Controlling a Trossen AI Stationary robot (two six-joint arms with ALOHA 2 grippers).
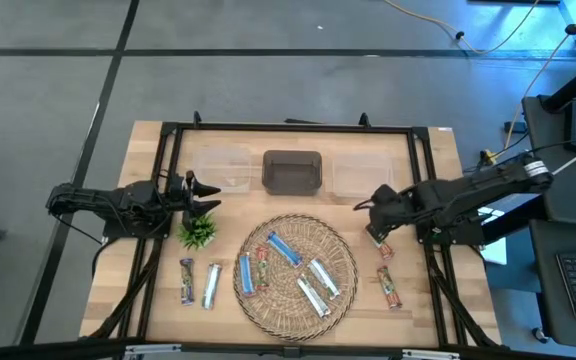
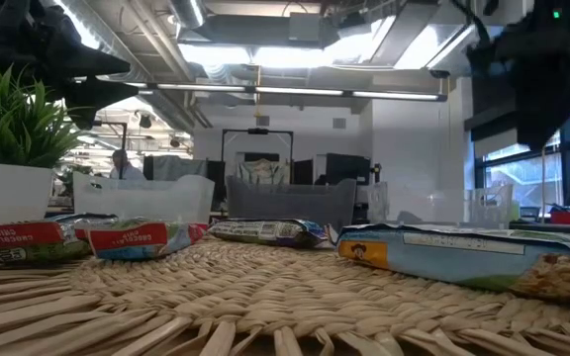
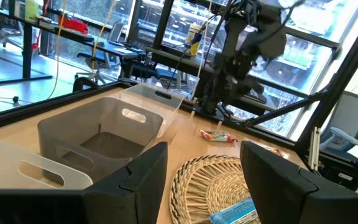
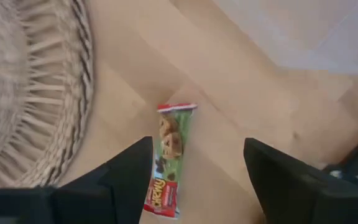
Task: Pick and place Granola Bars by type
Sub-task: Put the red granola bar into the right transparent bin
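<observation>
Several granola bars lie flat on the round wicker tray (image 1: 295,271): blue ones (image 1: 283,247), silvery ones (image 1: 314,297) and a red-green one (image 1: 263,267). Two more bars (image 1: 186,281) lie on the wood left of the tray. Two red-green bars lie right of it (image 1: 389,286). My right gripper (image 1: 373,222) hangs open above the nearer-to-bins red-green bar (image 4: 168,158), one finger on either side of it, not touching. My left gripper (image 1: 204,196) is open and waits by the small plant (image 1: 198,233).
Three bins stand along the far side: a clear one (image 1: 218,170), a dark one (image 1: 292,172) and another clear one (image 1: 363,175). A black frame (image 1: 288,128) runs around the work area. Bare wood lies between the tray and the bins.
</observation>
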